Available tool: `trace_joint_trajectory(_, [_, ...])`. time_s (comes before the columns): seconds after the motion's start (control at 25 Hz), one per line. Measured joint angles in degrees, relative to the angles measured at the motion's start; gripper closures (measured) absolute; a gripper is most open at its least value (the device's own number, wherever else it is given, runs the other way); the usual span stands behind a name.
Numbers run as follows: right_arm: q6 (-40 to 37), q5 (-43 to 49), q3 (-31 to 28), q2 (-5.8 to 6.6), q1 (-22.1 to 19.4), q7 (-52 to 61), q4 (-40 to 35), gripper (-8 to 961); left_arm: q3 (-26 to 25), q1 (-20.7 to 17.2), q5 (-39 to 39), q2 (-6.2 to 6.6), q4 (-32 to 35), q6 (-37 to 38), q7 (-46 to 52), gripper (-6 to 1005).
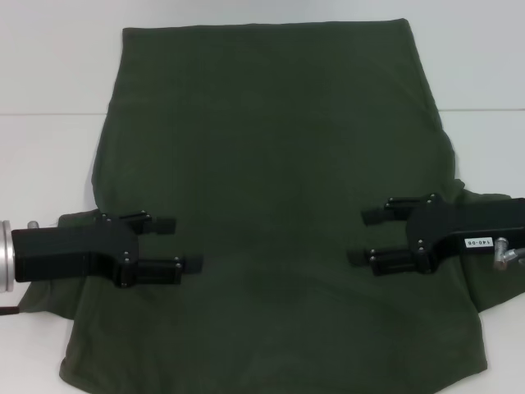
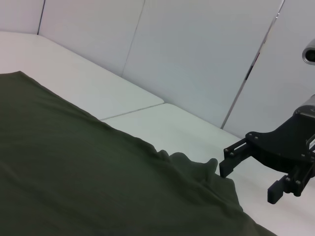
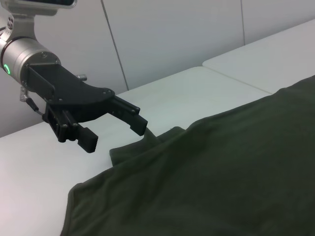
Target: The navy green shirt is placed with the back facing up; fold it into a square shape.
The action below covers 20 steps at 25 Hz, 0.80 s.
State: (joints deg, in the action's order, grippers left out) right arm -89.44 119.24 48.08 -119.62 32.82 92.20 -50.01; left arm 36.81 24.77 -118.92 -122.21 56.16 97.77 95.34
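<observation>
The navy green shirt [image 1: 271,148] lies spread flat on the white table [image 1: 49,66], plain side up, with its near end running out of the head view. My left gripper [image 1: 176,244] hovers over the shirt's left side by the bunched sleeve, open, fingers pointing inward. My right gripper [image 1: 361,236] mirrors it over the right side, open and empty. The left wrist view shows the shirt [image 2: 74,167] and the right gripper [image 2: 248,182] beyond a rumpled sleeve. The right wrist view shows the shirt [image 3: 221,172] and the left gripper [image 3: 116,135] just above the sleeve edge.
A seam [image 1: 49,112] crosses the white tabletop behind the shirt's middle. White wall panels [image 2: 197,49] stand behind the table. Bare table [image 1: 484,66] flanks the shirt on both sides at the far end.
</observation>
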Motion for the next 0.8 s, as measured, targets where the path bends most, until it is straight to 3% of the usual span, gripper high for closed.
trace_joint_trajectory(0.8, [-0.3, -0.5, -1.0, 0.00, -0.2, 0.8, 0.8, 128, -1.5, 0.5, 0.1, 0.03, 0.1, -2.1, 3.5, 69])
